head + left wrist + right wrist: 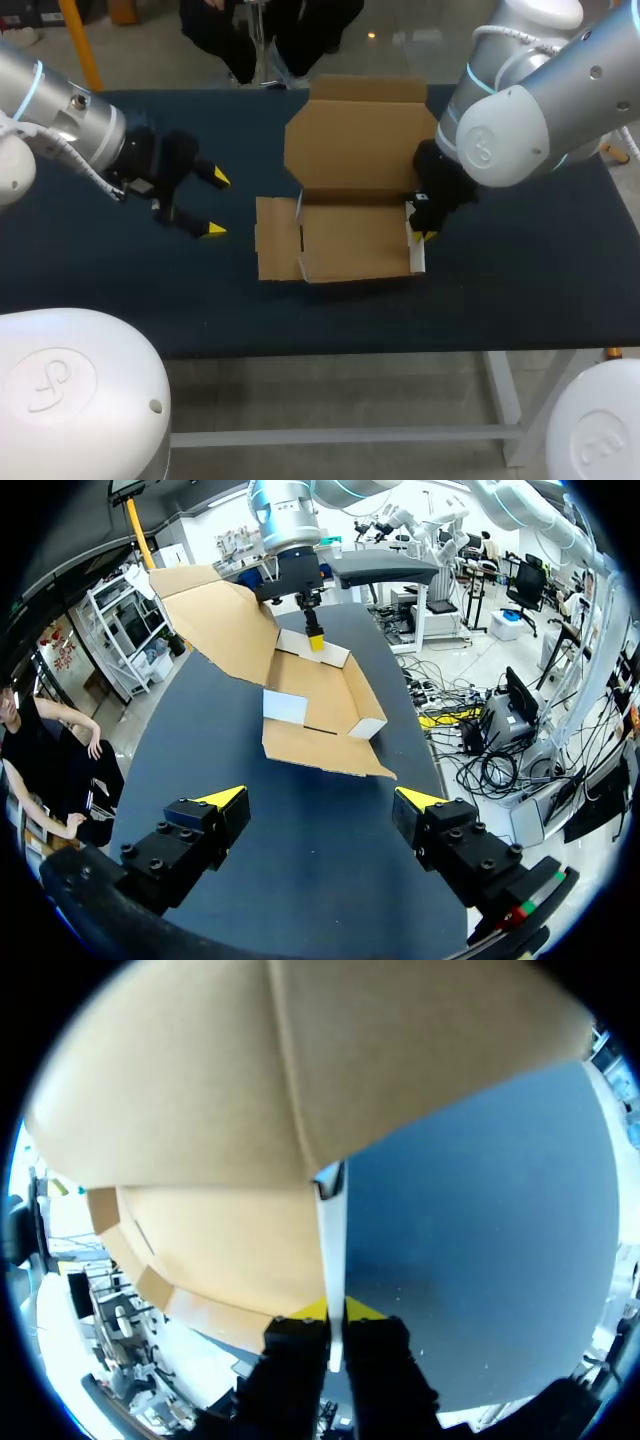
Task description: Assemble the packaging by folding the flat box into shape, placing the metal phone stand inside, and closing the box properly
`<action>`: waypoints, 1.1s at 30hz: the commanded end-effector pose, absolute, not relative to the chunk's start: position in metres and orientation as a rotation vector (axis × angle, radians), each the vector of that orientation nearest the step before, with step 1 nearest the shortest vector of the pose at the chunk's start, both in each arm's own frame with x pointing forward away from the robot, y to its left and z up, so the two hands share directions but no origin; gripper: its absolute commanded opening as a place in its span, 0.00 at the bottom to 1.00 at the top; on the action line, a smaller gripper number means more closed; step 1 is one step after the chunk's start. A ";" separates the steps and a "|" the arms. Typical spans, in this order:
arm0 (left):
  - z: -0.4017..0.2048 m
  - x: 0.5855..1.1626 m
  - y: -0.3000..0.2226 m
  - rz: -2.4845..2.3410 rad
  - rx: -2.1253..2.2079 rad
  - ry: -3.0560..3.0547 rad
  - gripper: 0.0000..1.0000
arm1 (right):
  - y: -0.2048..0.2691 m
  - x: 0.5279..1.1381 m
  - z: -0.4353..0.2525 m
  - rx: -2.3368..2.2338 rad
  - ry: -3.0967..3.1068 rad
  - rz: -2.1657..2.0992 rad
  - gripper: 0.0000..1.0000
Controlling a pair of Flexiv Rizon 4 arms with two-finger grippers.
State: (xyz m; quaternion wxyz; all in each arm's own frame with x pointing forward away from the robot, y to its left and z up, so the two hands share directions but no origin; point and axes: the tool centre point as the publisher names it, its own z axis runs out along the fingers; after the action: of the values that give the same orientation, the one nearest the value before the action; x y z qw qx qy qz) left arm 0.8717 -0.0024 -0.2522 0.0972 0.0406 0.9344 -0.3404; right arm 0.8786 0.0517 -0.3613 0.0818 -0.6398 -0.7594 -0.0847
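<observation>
The box (350,235) sits near the middle of the table (520,290), half formed: its floor lies flat, the lid (360,140) stands up at the far side, and the flap (277,240) on my left lies folded out on the cloth. The wall (416,250) on my right is upright, and my right gripper (428,232) has it pinched. In the right wrist view the thin white edge of that wall (333,1250) runs straight down between the two yellow tips, which are closed onto it from both sides.

My left gripper (215,204) hangs to the left of the box, well apart from it, with its fingers spread wide and nothing between them. From its own camera it (322,800) looks straight at the flat flap.

I judge we are in the folding step, with one side raised and the other not yet. The next move calls for the left gripper to get under or against the flap and tip it upright while the right holds its wall steady.

I see no stand on the table.

The table is covered in dark blue cloth, matte and even. Bare cloth shows between the left gripper and the flap, so that approach looks unobstructed.
</observation>
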 end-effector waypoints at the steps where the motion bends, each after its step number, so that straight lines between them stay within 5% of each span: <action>1: -0.251 0.874 -0.003 -1.004 0.123 2.778 1.00 | 0.053 0.879 -0.357 -1.887 -2.239 -0.170 0.00; 33: -0.251 0.874 -0.003 -1.004 0.123 2.778 1.00 | 0.066 0.869 -0.378 -1.766 -2.109 0.205 0.00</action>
State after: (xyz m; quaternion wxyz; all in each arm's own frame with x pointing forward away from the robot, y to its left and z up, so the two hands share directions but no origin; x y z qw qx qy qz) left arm 0.8743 -0.0031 -0.2523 0.0941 0.0414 0.9347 -0.3402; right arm 0.8624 0.0652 -0.3746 0.1526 -0.6380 -0.7542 0.0311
